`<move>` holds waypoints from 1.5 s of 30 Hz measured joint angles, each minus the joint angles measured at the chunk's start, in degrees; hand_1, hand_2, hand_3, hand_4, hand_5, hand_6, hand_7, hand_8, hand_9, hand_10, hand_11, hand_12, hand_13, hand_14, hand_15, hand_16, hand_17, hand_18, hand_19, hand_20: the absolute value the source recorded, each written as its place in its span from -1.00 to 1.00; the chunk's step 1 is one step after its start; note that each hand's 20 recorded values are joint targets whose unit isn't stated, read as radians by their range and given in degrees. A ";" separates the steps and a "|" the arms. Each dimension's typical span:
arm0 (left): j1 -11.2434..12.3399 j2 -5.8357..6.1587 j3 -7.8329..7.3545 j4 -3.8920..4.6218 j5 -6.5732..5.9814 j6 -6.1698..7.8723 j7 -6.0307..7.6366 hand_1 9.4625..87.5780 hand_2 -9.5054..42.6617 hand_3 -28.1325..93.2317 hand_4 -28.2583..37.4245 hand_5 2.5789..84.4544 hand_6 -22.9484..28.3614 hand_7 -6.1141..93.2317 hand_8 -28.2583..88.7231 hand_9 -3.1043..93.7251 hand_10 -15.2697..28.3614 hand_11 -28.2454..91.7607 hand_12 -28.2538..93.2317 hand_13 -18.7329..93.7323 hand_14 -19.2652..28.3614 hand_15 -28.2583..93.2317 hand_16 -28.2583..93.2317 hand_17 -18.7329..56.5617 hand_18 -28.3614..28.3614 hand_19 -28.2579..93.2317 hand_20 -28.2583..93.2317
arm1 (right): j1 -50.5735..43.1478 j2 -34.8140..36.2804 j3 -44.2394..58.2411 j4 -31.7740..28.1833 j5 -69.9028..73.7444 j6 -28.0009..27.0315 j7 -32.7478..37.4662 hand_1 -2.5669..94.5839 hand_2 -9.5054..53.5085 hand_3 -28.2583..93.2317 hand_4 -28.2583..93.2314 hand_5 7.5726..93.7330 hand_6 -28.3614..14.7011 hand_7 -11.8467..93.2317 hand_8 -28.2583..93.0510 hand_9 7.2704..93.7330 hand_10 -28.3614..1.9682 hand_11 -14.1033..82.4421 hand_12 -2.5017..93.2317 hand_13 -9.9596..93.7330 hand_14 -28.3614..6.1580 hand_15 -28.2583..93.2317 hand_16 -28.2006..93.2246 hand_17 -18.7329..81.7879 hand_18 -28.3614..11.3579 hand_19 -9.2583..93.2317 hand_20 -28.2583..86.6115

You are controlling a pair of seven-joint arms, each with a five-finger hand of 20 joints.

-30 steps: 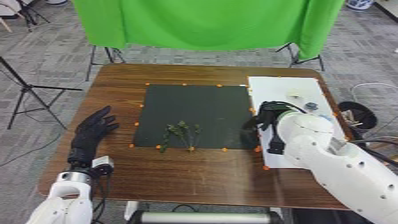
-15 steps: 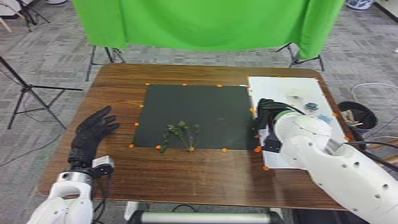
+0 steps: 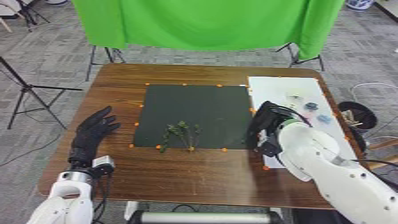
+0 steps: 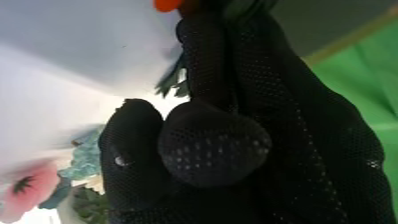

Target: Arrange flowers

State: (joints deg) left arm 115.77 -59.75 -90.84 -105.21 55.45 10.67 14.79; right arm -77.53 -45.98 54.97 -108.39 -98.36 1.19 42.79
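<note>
While the tabletop (image 3: 178,175) carries a dark mat (image 3: 191,107) and a white sheet (image 3: 275,87), the left hand (image 3: 93,132) rests left of the mat, fingers partly spread. The right hand (image 3: 268,125) is where sheet and mat meet; whether it grips the leaves (image 4: 244,9) near it, I cannot tell. Green stems (image 3: 182,134) lie on the mat, blooms (image 3: 311,106) on the sheet. Probably the step is picking the next stem; a sure grip, then a gentle carry onto the mat, should follow.

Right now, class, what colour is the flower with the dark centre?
The flower is pink, clearest in the right wrist view.
</note>
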 measured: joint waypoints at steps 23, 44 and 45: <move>-0.40 0.07 0.46 0.09 0.07 -0.15 -0.11 -0.48 -1.00 0.64 -0.85 -0.10 -0.11 -0.56 -0.67 -0.07 0.25 -0.24 -0.35 -0.01 0.50 -0.06 -0.52 -0.34 0.54 -0.37 -0.20 | 1.88 -0.26 -6.61 -4.17 1.13 7.58 -10.31 0.41 -1.00 0.45 -0.72 0.66 0.12 -0.34 -0.33 1.00 0.10 -0.57 -0.45 1.00 0.62 0.51 -0.22 0.86 0.11 0.96 0.22; -0.52 -0.13 0.59 0.08 0.09 -0.25 -0.13 -0.48 -1.00 0.64 -0.85 -0.10 -0.11 -0.56 -0.67 -0.07 0.25 -0.24 -0.35 -0.01 0.50 -0.06 -0.52 -0.34 0.54 -0.37 -0.20 | 6.75 -0.72 -13.17 1.48 -2.12 5.08 -12.55 0.37 -1.00 0.47 -0.76 0.58 0.28 -0.23 -0.39 0.98 0.13 -0.63 -0.41 1.00 0.62 0.48 -0.18 0.81 0.08 0.99 0.20; -0.52 -0.15 0.59 0.08 0.09 -0.25 -0.13 -0.48 -1.00 0.64 -0.86 -0.10 -0.11 -0.56 -0.67 -0.07 0.25 -0.24 -0.35 -0.01 0.50 -0.06 -0.52 -0.34 0.54 -0.37 -0.20 | 6.89 -0.51 -13.18 1.48 -2.03 4.67 -12.61 0.37 -1.00 0.47 -0.77 0.58 0.28 -0.23 -0.39 0.98 0.13 -0.63 -0.41 1.00 0.62 0.48 -0.18 0.81 0.08 0.99 0.20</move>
State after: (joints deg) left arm 115.25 -59.90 -90.25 -105.13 55.55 10.42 14.66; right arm -70.64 -46.49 41.79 -106.91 -100.39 5.86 30.18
